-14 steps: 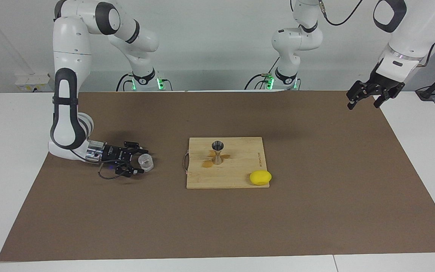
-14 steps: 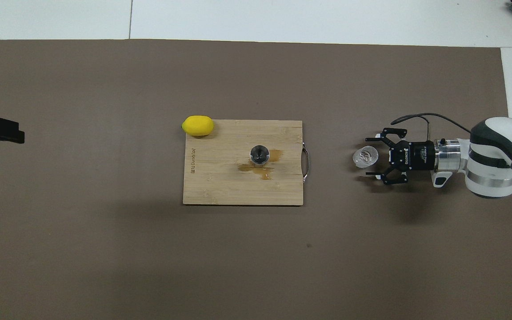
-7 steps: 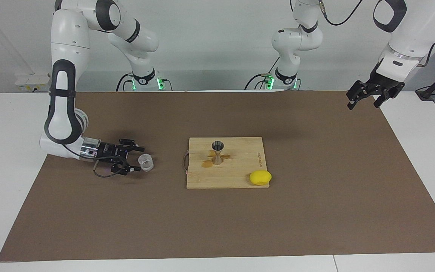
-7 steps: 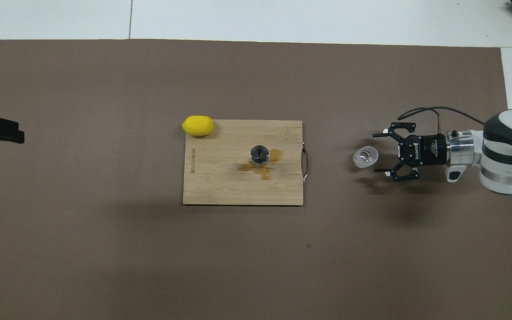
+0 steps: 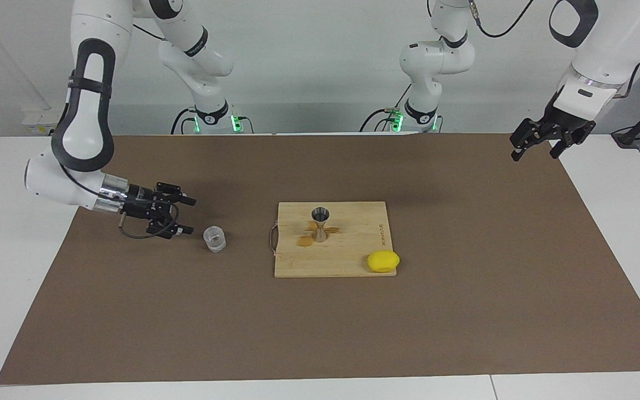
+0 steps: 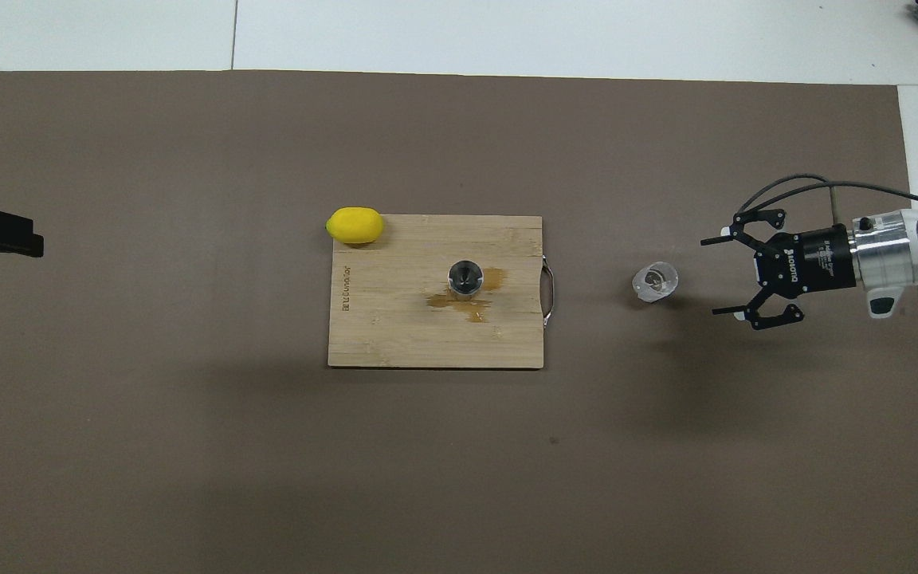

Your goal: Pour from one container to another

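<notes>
Glass cup (image 5: 214, 239) upright on brown mat (image 5: 464, 311), at 9 o'clock of cutting board (image 5: 353, 255) in the facing view | jigger (image 5: 320, 223) upright on board beside what looks like a brown spill (image 5: 304, 240) | lemon (image 5: 383, 261) at board corner | right end effector (image 5: 189, 215) fingers apart, holding nothing, just beside cup, clear of it | left end effector (image 5: 535, 149) open, waiting over mat edge.

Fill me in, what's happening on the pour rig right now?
Nothing is held. The right gripper is open and apart from the glass cup, which stands upright on the brown mat toward the right arm's end. The metal jigger stands on the cutting board with a brownish spill around its foot. A lemon sits at the board's corner. The left gripper waits, open, over the mat's edge.
</notes>
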### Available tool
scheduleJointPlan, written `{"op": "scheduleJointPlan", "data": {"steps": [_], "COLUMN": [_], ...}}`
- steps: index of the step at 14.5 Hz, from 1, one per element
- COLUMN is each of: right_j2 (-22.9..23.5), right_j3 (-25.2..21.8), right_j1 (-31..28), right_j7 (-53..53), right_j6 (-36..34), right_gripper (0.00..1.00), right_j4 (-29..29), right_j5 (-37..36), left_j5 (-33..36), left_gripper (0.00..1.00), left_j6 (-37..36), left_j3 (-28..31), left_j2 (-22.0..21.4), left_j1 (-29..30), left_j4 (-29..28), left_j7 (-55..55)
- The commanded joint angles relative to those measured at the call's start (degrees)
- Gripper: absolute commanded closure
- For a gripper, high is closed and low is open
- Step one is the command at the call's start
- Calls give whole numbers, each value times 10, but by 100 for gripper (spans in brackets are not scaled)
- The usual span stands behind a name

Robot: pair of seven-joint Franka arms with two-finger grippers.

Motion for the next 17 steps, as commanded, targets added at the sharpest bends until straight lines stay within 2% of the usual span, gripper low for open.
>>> {"op": "scheduleJointPlan", "data": {"steps": [1, 4, 6, 9, 14, 16, 17], "right_j2": [-38, -60, -74, -99, -160, -166, -162], "right_j3": [1, 5, 7, 7, 5, -7, -29], "right_j1": [31, 58, 70, 95, 95, 115, 134], "right_j7": [4, -25, -104, -147, -295, -323, -325], "right_j6": [23, 58, 71, 71, 44, -13, -54], "right_gripper": [0, 0, 0, 0, 0, 0, 0], "right_j4": [1, 25, 28, 32, 44, 88, 123], "right_j5": [-116, -265, -299, -400, -424, -450, -465], "left_j5": [13, 13, 13, 13, 13, 13, 13], "left_gripper": [0, 0, 0, 0, 0, 0, 0], "left_j6": [-8, -3, -3, -2, -3, -3, -3], "left_j3": [-1, 0, 1, 1, 1, 1, 1], "left_j2": [-7, -7, -8, -8, -8, -7, -8], "left_j1": [-4, -2, -1, -1, -2, -2, -2], "left_j4": [2, 0, 1, 1, 0, 1, 1], "left_j7": [-6, -4, -3, -3, -3, -3, -3]}}
